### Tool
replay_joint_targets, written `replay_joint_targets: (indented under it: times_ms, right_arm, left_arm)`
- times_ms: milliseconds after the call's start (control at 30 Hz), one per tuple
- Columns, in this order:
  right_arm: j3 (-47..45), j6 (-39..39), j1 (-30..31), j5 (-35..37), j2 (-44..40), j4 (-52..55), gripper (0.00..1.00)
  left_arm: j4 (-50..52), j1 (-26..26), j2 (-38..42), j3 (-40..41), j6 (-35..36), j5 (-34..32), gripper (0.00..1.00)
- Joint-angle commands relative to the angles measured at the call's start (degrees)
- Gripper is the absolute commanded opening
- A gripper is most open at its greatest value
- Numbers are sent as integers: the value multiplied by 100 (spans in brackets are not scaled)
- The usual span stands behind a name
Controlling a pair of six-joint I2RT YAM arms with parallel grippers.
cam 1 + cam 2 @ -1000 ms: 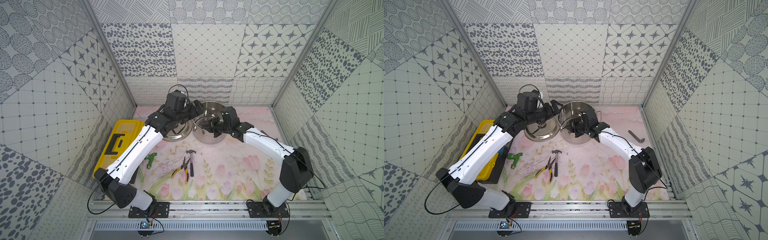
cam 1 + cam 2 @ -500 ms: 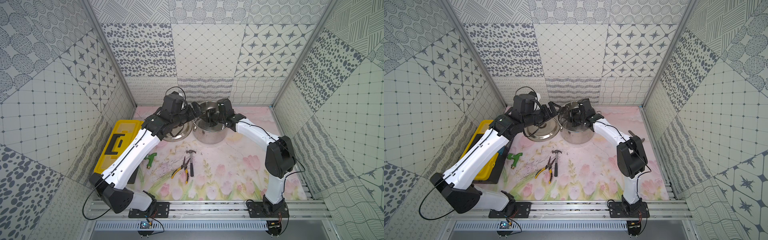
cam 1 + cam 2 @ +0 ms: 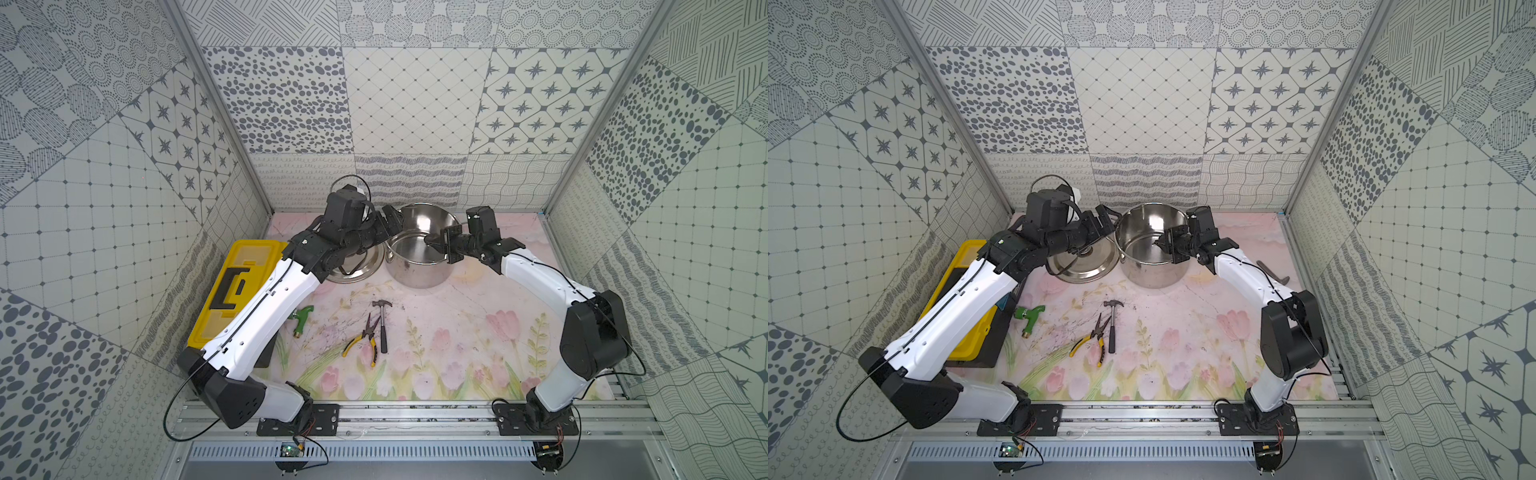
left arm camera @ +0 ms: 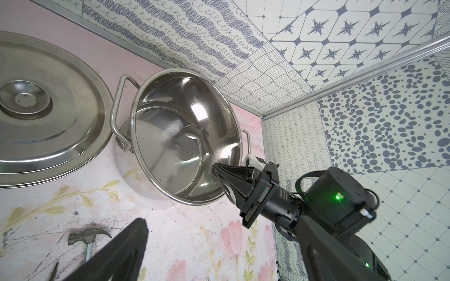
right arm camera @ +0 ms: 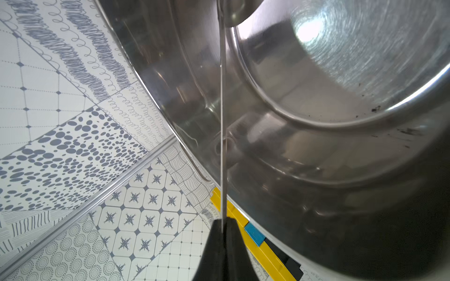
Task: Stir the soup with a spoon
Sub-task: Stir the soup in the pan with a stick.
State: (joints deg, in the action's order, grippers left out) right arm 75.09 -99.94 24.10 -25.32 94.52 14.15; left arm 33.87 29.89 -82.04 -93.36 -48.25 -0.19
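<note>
The round steel lid [image 3: 368,266] sits just beside the shiny steel stockpot [image 3: 415,274]; we find the pot's mouth taken by the black right gripper [image 3: 432,242] clamping a thin steel ladle [image 4: 208,146]; right of the black-handled hammer [image 3: 383,328], the floral mat [image 3: 478,316] lies free.

In both top views we look steeply down from high over the front rail [image 3: 415,419] toward the back wall [image 3: 411,124], framing the whole booth; the stockpot [image 3: 415,274] sits just above centre. From the left wrist we see that pot close, mid-frame, with the right gripper [image 4: 215,170] at lower right. From the right wrist we almost touch its inner wall, the ladle [image 5: 221,121] shaft rising mid-frame.
</note>
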Motion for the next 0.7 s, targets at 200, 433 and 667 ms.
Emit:
replay_joint_targets:
  times_ms: [200,433,667]
  right_arm:
    - [53,-162,802,77,-129,-397,0]
    - [1094,-201,975,128,757,-466,0]
    - [1770,-192,707,159,1321,-448,0]
  left_arm:
    - [-146,-140,-248,-250,174,62,100]
    - [-388,-372,-373,-362,281,281,100]
    - [-441,-414,-382,-377,247,468,100]
